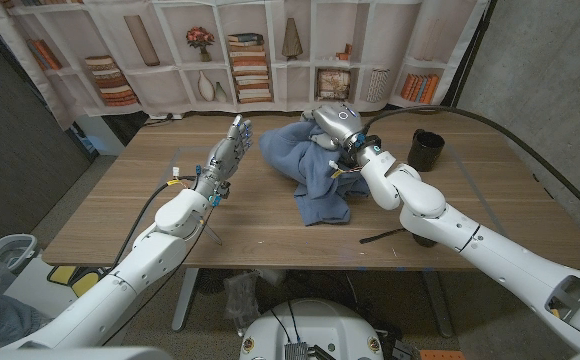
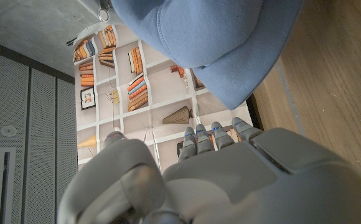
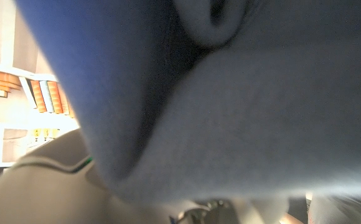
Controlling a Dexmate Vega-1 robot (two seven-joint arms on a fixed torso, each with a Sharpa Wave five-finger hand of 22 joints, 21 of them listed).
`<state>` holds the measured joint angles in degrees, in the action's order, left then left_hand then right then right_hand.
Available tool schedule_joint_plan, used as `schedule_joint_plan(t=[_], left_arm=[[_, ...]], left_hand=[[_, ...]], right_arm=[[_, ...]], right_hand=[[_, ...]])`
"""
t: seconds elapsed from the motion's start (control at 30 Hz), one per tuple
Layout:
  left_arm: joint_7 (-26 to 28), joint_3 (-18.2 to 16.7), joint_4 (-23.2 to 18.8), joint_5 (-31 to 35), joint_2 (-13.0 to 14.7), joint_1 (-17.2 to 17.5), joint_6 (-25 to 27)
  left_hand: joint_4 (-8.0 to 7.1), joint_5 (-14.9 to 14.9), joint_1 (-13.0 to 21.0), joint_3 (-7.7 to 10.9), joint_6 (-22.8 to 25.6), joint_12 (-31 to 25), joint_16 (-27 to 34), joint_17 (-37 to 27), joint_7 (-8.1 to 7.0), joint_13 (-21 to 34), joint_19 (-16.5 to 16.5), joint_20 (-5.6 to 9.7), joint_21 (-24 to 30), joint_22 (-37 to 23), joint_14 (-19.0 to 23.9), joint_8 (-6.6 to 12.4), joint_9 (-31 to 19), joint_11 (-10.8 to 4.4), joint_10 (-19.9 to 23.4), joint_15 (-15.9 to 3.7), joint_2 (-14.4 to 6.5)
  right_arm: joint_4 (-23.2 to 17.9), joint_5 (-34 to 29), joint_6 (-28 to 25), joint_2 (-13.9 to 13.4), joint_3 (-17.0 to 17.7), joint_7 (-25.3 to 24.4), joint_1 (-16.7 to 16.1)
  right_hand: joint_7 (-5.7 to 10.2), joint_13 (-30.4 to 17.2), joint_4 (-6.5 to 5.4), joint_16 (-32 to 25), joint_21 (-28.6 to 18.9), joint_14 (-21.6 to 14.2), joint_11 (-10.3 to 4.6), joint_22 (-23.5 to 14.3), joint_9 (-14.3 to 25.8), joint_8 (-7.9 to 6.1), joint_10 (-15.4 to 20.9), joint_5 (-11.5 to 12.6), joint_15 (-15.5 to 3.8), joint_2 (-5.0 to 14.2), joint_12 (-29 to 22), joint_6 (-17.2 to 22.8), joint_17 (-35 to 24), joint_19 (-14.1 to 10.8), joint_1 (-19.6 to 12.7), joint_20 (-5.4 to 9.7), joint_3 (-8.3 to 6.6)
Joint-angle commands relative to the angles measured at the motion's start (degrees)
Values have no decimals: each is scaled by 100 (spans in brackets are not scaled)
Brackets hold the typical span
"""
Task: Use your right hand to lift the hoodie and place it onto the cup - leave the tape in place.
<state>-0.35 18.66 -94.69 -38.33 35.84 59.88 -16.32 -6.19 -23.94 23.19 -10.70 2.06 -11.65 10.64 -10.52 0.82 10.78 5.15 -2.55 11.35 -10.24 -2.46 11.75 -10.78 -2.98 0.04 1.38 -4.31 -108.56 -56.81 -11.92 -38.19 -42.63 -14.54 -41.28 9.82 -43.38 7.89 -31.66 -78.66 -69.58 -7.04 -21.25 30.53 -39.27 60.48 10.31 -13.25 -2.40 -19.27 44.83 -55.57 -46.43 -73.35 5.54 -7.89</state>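
From the head view, one blue hoodie point(image 1: 310, 165) hangs bunched over mid-table; the right hand point(image 1: 335, 125) sits on its far side, fingers buried in cloth — gripping it. One black cup point(image 1: 426, 150) stands apart to the right. The left hand point(image 1: 225, 155) points forward, level, fingers apart, holding nothing.

In the left wrist view, the hoodie point(image 2: 211, 43) is cut off.

Right wrist view — blurred hoodie point(image 3: 230, 93) fabric close up.

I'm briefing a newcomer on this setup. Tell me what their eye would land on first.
First the blue hoodie, bunched over the table's middle with the right hand buried in its upper folds, apparently gripping it. Next the left hand, level beside the hoodie with its fingers spread and nothing in them. Then the black cup, standing apart near the table's right far edge.
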Motion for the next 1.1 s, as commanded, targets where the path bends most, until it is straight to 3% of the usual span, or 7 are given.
schedule_joint_plan(t=[0.03,1.1], left_arm=[[-40,-15,56,-23,-6,-10,-49],[-58,-6,133,-14,-52,-64,-93]], left_hand=[[5,15,37,-64,37,3,24,-9,-25,13,8,-43,24,-24,13,-16,-14,-32,-8,7,-51],[2,19,57,-109,51,3,26,-10,-16,13,10,-44,24,-24,17,-12,-15,-31,-7,15,-72]], right_arm=[[-117,-70,-118,34,112,-110,-28],[-595,-272,-410,-48,451,-291,-172]], right_hand=[[-2,-29,0,-18,-64,-48,11,16,8,-31,48,25,-6,869,34,37,-8,-72,-919,744,5],[3,-147,-8,-35,-125,-105,2,176,7,-33,103,26,-5,861,156,38,-30,-127,-920,742,34]])
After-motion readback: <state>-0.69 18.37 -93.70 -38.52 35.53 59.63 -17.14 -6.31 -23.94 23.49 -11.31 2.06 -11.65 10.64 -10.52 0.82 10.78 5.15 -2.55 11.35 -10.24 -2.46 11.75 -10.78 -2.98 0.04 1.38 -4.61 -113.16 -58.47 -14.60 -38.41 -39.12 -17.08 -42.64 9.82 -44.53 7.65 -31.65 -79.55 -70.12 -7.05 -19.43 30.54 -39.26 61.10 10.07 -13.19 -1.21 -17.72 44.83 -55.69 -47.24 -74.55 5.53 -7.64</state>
